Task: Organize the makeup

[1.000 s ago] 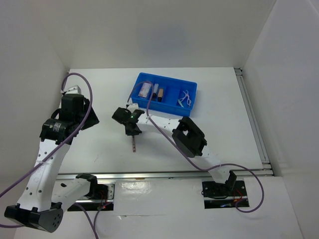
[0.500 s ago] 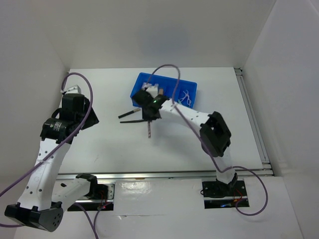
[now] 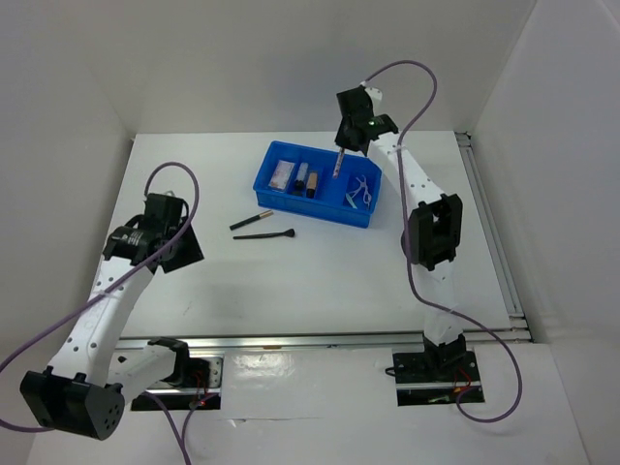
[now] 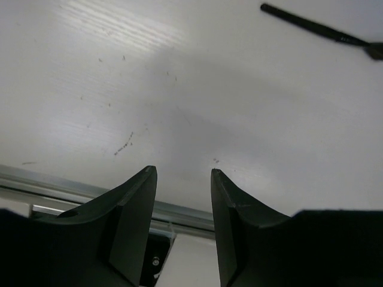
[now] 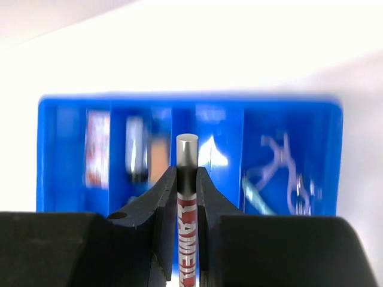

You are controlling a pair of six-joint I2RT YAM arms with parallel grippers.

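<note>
My right gripper [image 3: 340, 155] is shut on a slim pencil [image 5: 187, 156] with a grey end and a red band with white lettering. It holds the pencil upright above the blue tray [image 3: 365, 219], over a middle compartment [image 5: 209, 149]. The tray holds a pinkish packet [image 5: 97, 149], a grey cylinder [image 5: 136, 149], a beige tube [image 5: 158, 158] and pale tools [image 5: 281, 173]. A black pencil [image 3: 250, 221] and a black wand [image 3: 263, 234] lie on the table left of the tray. My left gripper [image 4: 184, 173] is open and empty over bare table; the wand [image 4: 317, 28] shows at the top right of its view.
White walls enclose the table on three sides. A metal rail [image 3: 320, 339] runs along the near edge and another [image 3: 489, 223] along the right edge. The left arm [image 3: 145, 237] hangs over the left part of the table.
My right gripper has carried the pencil from the middle of the table up and back to above the tray. My left arm has moved down a little.
</note>
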